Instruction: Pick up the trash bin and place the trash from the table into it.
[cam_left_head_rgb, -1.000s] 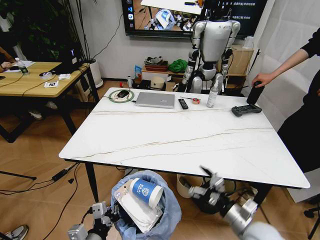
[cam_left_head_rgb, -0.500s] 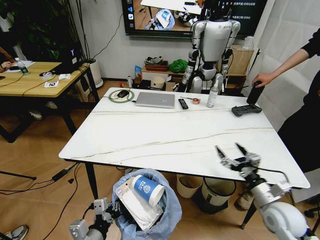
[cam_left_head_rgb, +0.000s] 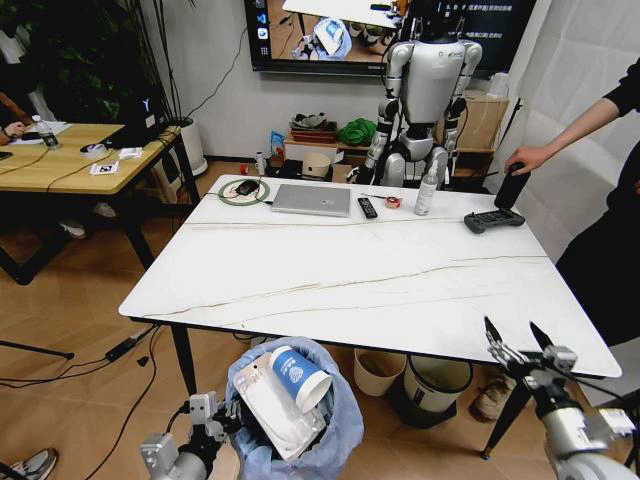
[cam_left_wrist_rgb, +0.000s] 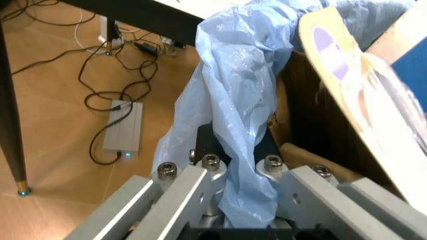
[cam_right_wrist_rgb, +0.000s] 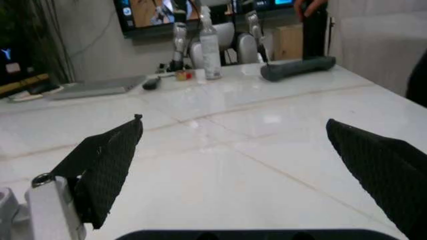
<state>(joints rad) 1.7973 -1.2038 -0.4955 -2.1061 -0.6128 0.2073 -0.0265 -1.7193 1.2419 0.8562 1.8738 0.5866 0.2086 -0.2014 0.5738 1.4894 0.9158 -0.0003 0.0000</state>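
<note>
My left gripper (cam_left_wrist_rgb: 230, 200) pinches the trash bin (cam_left_head_rgb: 300, 420) liner, right gripper (cam_left_head_rgb: 525, 345) spread over bare table (cam_left_head_rgb: 350, 270) corner; trash looks binned, next set it down.

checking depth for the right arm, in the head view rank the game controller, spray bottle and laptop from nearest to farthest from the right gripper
Measured from the right gripper, open at the table's near right corner:
1. Game controller, far right edge, straight up the table from the gripper.
2. Spray bottle, back edge, right of centre.
3. Laptop, back edge, left of centre, diagonally across from the gripper.
</note>
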